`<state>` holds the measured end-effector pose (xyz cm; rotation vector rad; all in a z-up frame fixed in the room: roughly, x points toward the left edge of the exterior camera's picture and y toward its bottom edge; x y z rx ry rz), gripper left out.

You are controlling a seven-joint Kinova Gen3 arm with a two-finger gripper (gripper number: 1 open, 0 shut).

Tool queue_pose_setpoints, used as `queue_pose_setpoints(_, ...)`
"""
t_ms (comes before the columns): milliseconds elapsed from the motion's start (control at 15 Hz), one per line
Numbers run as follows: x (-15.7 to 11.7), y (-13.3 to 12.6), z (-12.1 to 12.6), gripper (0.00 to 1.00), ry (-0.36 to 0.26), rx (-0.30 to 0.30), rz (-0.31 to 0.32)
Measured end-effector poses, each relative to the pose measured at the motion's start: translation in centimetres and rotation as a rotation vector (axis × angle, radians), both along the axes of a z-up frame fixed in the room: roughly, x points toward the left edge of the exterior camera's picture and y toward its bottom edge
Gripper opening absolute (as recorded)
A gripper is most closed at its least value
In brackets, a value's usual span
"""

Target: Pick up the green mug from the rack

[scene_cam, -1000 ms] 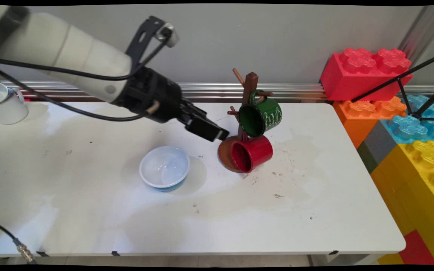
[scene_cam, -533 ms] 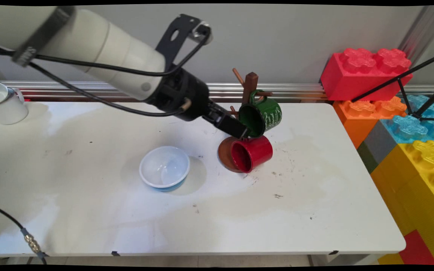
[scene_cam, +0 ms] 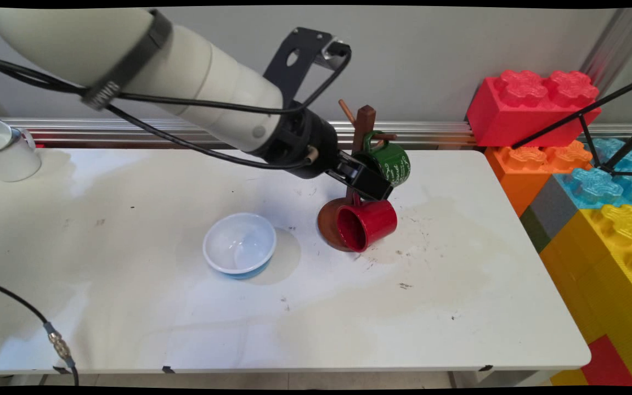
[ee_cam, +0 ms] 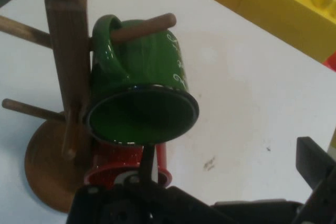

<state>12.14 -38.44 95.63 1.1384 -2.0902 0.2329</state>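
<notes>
- Main view: bright, even overhead light; white table (scene_cam: 458, 307) well lit, no hard glare.
- Soft shadow right of bowl (scene_cam: 239, 242); broad faint arm shadow across table's left half.
- Straight edges bow slightly near frame borders.
- Hand view dimmer, soft focus; green mug (ee_cam: 144, 95) fairly clear w/ small highlights, gripper linkage at bottom dark and blurred.

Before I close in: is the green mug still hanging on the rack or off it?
Hanging. In the hand view the green mug has its handle looped over a peg of the wooden mug tree, mouth tilted toward the gripper.
</notes>
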Motion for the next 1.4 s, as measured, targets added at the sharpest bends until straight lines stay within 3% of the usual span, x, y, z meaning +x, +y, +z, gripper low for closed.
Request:
queue_pose_setpoints(867, -2.4, -2.4, -4.9, 1.00, 0.063, -0.022, 0.029)
queue_pose_setpoints(1400, -3.2, -3.0, -6.4, 1.00, 0.118, -0.046, 0.035)
